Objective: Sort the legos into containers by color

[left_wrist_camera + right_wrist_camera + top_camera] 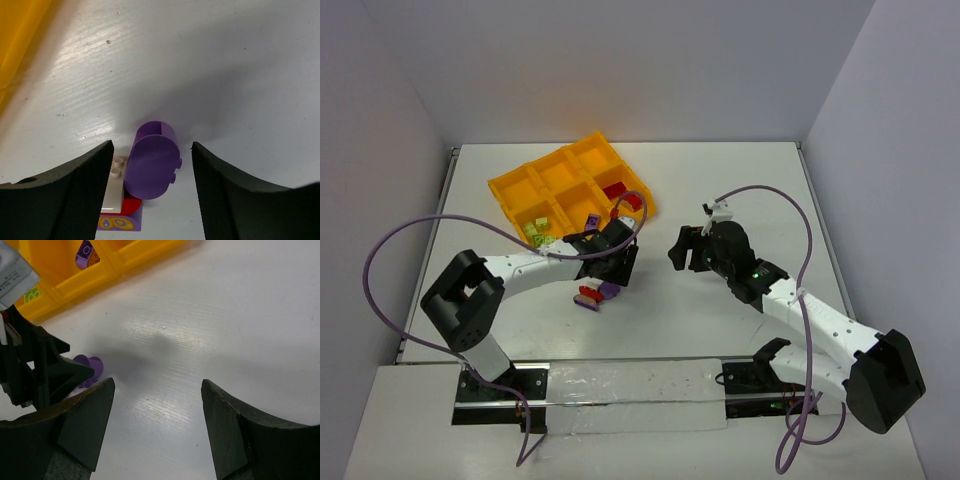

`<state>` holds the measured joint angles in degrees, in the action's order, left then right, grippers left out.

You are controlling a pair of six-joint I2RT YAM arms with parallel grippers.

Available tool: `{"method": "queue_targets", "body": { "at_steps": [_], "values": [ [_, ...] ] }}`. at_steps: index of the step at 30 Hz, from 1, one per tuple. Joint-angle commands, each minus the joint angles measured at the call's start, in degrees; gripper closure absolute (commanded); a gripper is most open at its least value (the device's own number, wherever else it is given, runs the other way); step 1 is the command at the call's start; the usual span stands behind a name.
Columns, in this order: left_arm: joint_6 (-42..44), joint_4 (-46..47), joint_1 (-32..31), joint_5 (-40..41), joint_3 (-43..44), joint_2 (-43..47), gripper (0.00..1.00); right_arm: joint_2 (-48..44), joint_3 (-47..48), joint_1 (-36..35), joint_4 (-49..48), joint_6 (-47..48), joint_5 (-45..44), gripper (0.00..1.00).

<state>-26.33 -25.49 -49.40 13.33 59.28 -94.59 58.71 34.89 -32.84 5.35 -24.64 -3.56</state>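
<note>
My left gripper point(607, 279) is open and low over the table, just in front of the orange-yellow tray point(510, 190). In the left wrist view its fingers point(80, 195) stand on either side of a rounded purple lego point(152, 162). That lego sits in a cluster with a white piece point(114, 187), a red piece and a patterned purple tile point(120, 223); the cluster point(595, 293) also shows from above. My right gripper point(679, 250) is open and empty over bare table point(157, 382). The tray cells hold red point(618, 192), purple point(591, 222) and yellow-green legos point(537, 233).
The tray's near corner point(75, 280) lies up and left in the right wrist view, with the left gripper point(35, 370) at the left edge. White walls close off the table at the back and sides. A purple cable point(410, 235) loops over the left part.
</note>
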Motion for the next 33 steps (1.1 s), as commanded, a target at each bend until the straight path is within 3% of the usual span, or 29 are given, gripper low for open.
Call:
{"method": "queue_targets", "body": {
  "at_steps": [1,6,10,12,13,15,16,20,25,29,33],
  "values": [
    [1.0,2.1,-1.7,0.1,2.5,-2.5,0.33,0.4,0.8,0.3,-0.3,0.2,0.4,0.23],
    [-0.1,0.5,-3.4,2.0,2.3,-3.6,0.35,0.4,0.6,0.3,-0.3,0.3,0.5,0.22],
    [-1.1,-0.5,-4.2,3.4,2.7,-3.7,0.42,0.2,0.4,0.3,-0.3,0.3,0.6,0.22],
    [-1.5,-1.6,-4.7,4.7,3.7,-3.7,0.57,0.1,0.3,0.3,-0.2,0.2,0.5,0.22],
    [-1.6,-1.8,-4.8,5.2,4.0,-3.7,0.59,0.1,0.4,0.3,-0.2,0.2,0.4,0.22],
    [-2.2,-3.5,-4.9,6.6,6.7,-3.6,0.76,0.2,0.5,0.3,-0.2,0.5,0.3,0.22],
    [-2.2,-3.9,-4.9,6.7,7.8,-3.5,0.78,0.2,0.5,0.3,-0.1,0.4,0.2,0.22],
    [-2.1,-6.3,-3.8,8.6,14.4,-5.2,0.81,0.0,0.5,0.3,-0.2,0.2,-0.1,0.23],
    [-2.0,-10.8,4.6,9.4,29.6,-11.5,0.83,-1.8,-0.2,0.3,0.7,-0.2,-2.5,0.23],
    [-2.7,-10.6,10.8,8.2,36.9,-16.4,0.83,-4.1,-1.2,0.3,0.9,-0.4,-3.4,0.23],
    [-2.1,-12.7,14.2,12.0,43.6,-21.1,0.82,-5.0,-1.3,0.3,1.8,-0.3,-4.1,0.23]
  ]
}}
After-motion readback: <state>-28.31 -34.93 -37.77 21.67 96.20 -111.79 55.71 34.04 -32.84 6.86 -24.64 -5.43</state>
